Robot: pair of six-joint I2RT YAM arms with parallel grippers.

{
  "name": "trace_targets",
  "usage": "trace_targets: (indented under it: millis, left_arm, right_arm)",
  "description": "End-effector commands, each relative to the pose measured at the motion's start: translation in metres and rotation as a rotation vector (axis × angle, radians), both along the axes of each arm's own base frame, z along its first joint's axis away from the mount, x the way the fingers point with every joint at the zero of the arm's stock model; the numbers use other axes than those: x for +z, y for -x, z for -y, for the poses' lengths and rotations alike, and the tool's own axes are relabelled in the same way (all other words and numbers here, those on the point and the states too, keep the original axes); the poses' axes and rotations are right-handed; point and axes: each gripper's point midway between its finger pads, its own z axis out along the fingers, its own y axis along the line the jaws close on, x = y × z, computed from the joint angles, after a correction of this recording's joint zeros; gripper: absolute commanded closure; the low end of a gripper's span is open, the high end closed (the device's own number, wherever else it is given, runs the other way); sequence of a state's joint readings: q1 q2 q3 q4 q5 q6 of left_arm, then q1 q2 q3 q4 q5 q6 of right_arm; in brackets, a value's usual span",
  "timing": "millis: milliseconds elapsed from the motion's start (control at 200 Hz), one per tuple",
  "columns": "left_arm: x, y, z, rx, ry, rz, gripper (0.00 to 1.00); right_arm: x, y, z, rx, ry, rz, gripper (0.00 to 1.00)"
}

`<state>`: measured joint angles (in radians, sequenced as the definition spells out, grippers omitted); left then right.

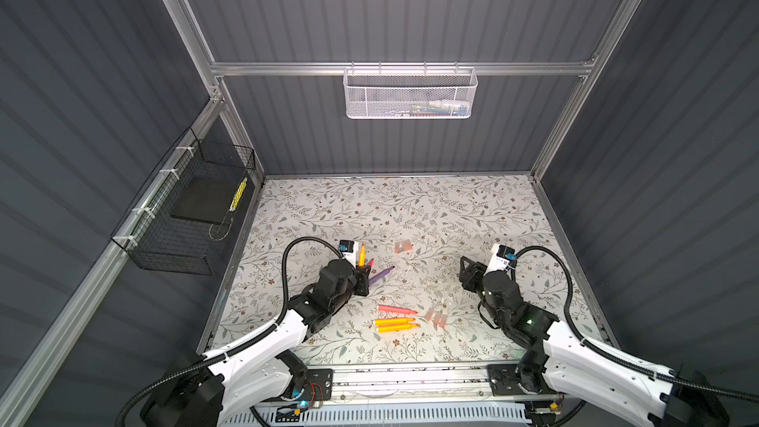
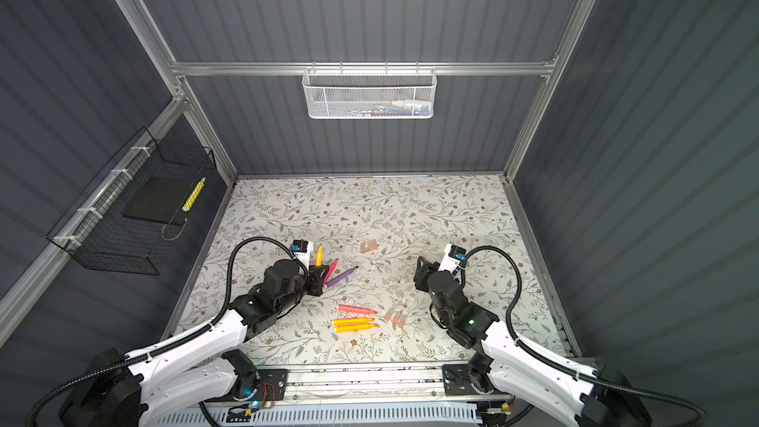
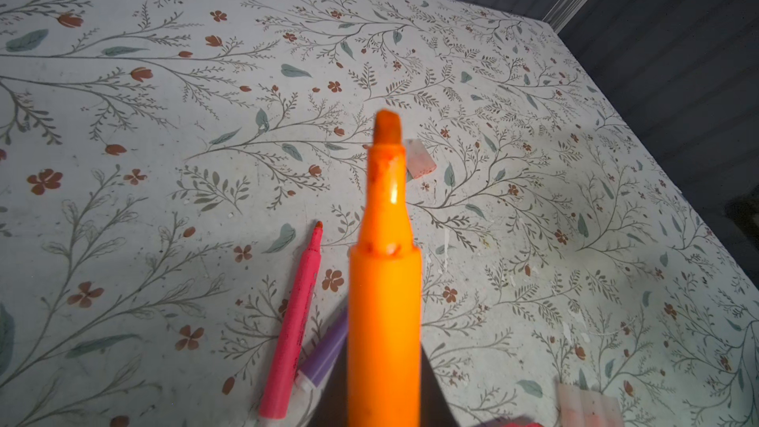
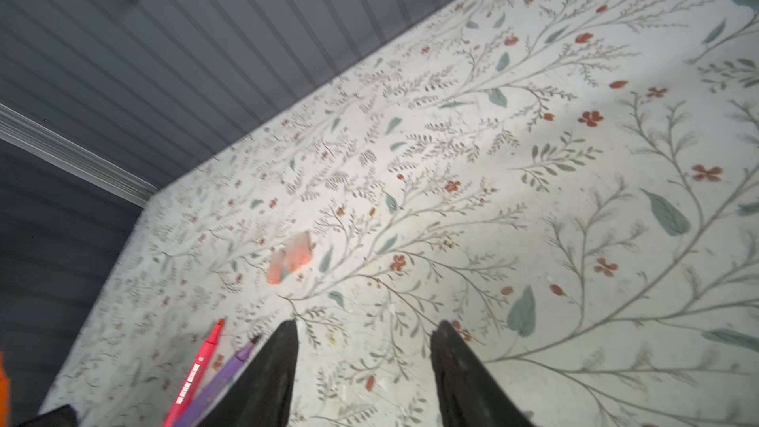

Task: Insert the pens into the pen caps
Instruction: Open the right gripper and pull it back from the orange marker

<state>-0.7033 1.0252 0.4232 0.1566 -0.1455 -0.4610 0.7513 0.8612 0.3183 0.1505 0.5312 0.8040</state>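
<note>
An orange pen (image 1: pixel 361 255) stands nearly upright just left of centre in both top views, with its bare felt tip pointing up. My left tool (image 1: pixel 362 271) is clamped on the lower barrel. I judge the grip is low so that the whole tip end is free for a cap to slide on. In the left wrist view the pen fills the middle of the frame, tip uppermost, with no cap on it.

Just right of that tool, a pink pen (image 2: pixel 330 269) and a purple pen (image 2: pixel 341 276) lie slanted and close together on the flowered table (image 1: pixel 451 207). Below them, near the centre of the top views, three pens (image 1: pixel 396 319) lie in a tidy row, one pink above two orange, tips to the right. A cluster of caps (image 1: pixel 436 317), pale pink and translucent, sits just right of that row. A pair of caps (image 1: pixel 403 246) lies above centre, well apart from the pens.

My right tool (image 4: pixel 363 347) hovers right of centre in the top views. Its jaws are spread with nothing between them, and the right wrist view shows only table between the two black fingers. I judge it is open and empty because its job is to collect a cap and bring it to the waiting tip.
</note>
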Motion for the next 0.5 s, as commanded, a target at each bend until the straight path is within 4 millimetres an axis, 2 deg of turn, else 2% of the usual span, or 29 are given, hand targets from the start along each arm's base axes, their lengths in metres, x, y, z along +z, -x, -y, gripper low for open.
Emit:
trace_targets:
  millis: [0,150,270,370,495]
  left_arm:
    - [0.011,0.001,-0.001,0.006,0.041,0.025,1.0]
    - [0.027,0.008,-0.009,0.005,0.065,0.09,1.0]
    - [0.026,0.008,-0.014,0.022,0.043,0.085,1.0]
    - [0.024,0.008,-0.007,-0.01,0.055,0.074,1.0]
    - [0.024,0.007,-0.002,-0.025,0.052,0.061,1.0]
  right_arm:
    - [-0.04,0.003,-0.006,0.029,0.048,-0.151,0.49]
    - [-0.056,-0.011,-0.032,0.099,0.107,-0.273,0.56]
    - [-0.063,-0.013,-0.048,0.133,0.116,-0.339,0.68]
    - [-0.071,-0.001,-0.058,0.161,0.126,-0.365,0.7]
    - [-0.076,0.024,-0.065,0.192,0.161,-0.412,0.72]
